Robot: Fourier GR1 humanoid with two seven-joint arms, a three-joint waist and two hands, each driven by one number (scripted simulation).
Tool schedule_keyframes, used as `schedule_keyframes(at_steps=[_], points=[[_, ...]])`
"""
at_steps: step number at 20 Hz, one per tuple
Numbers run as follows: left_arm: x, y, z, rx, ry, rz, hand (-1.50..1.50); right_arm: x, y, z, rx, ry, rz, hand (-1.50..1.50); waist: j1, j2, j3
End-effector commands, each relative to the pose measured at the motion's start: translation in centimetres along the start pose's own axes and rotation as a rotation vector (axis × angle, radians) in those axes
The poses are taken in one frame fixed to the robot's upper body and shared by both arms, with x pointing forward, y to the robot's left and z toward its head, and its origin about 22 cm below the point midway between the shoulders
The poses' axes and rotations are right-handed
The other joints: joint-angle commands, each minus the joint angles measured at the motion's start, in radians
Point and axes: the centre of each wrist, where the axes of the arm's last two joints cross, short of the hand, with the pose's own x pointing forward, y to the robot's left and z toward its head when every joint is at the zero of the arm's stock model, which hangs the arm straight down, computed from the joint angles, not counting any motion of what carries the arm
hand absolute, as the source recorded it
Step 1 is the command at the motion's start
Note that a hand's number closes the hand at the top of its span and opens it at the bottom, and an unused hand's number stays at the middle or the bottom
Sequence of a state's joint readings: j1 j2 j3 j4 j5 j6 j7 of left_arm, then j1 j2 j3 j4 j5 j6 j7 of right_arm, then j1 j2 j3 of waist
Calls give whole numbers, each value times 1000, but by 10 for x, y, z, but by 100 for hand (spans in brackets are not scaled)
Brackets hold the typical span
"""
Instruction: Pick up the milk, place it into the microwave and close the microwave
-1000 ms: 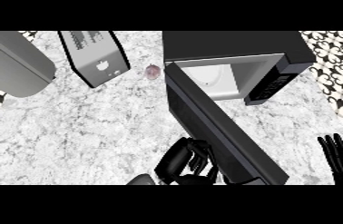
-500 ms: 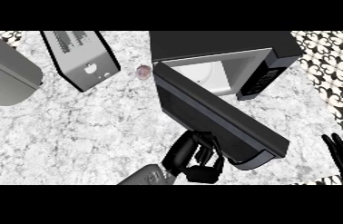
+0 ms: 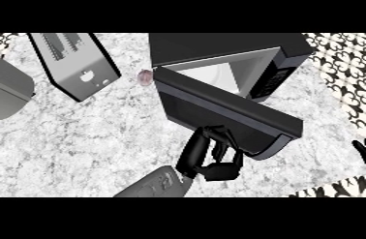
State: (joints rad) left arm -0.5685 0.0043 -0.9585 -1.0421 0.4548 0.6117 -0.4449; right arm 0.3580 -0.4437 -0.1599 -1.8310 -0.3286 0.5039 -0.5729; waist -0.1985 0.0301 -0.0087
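The microwave (image 3: 236,49) sits at twelve to one o'clock on the speckled counter (image 3: 85,131), its door (image 3: 221,112) swung partway across the opening, leaving a slice of pale interior visible. The left hand (image 3: 207,158), coming up from six o'clock, touches the door's outer face near its lower edge, fingers curled, with nothing seen in its hold. The milk cannot be made out anywhere; whether it is inside the cavity, at twelve o'clock from that hand behind the door, cannot be told. Only fingertips of the right hand (image 3: 358,150) show at four o'clock, too little to judge their spread. A toaster (image 3: 75,64) stands at ten o'clock, a small pinkish round object (image 3: 145,77) just beside the door's hinge corner.
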Motion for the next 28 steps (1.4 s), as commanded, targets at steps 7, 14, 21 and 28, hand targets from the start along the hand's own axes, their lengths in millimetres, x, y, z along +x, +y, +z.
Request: schedule_keyframes(at_steps=[7,14,21,28], points=[[24,9,-44,187,6,3,-150,26,-25,-25,56,-68,62,-150,-50,20,3],[30,21,-63,321,54,29,-150,79,-61,-56,64,-152,462,150,-82,30,0],[39,27,-78,403,49,59,-150,89,-67,-70,85,-180,527,150,-87,49,2],[38,29,-82,416,37,60,-150,93,-72,-81,92,-204,550,150,-91,59,5]])
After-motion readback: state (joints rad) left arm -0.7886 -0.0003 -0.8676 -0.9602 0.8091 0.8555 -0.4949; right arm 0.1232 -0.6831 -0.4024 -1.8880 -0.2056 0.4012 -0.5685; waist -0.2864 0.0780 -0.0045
